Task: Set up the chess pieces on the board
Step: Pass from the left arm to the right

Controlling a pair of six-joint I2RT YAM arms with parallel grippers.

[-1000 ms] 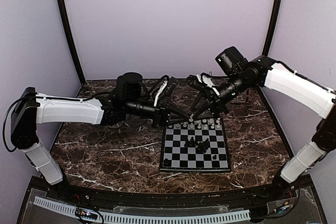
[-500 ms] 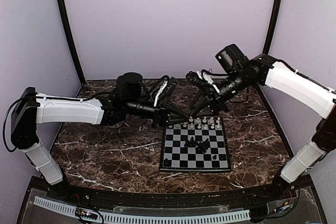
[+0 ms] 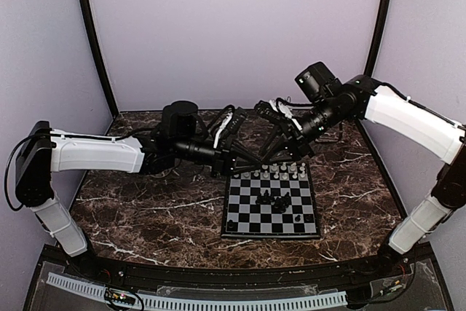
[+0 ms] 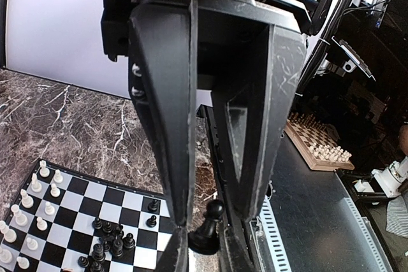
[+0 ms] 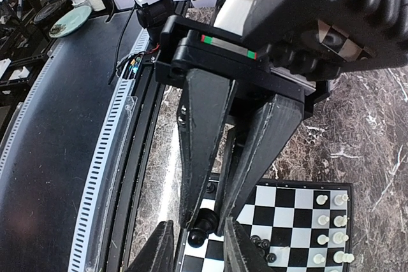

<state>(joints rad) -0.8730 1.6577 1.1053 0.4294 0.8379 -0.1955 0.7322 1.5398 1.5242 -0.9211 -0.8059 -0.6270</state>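
Left gripper (image 4: 205, 243) clamped on a black pawn (image 4: 208, 221); right gripper (image 5: 199, 250) spread apart directly opposite it.

The two grippers meet tip to tip above the middle of the far edge of the chessboard (image 3: 269, 236); the pawn sits between the left fingertips, its round head pointing back toward the left wrist; the right fingers (image 5: 159, 253) stand apart on either side of the pawn's line, and the right wrist view shows no contact with it; the board lies flat on the marbled tabletop (image 3: 160, 209) below both hands; white pieces (image 3: 282, 172) stand in two rows along the board edge nearest the grippers; a cluster of black pieces (image 3: 275, 199) sits mid-board, farther from the fingertips; a lone black piece (image 3: 231, 223) stands near the board corner on the near side, well apart from both hands.
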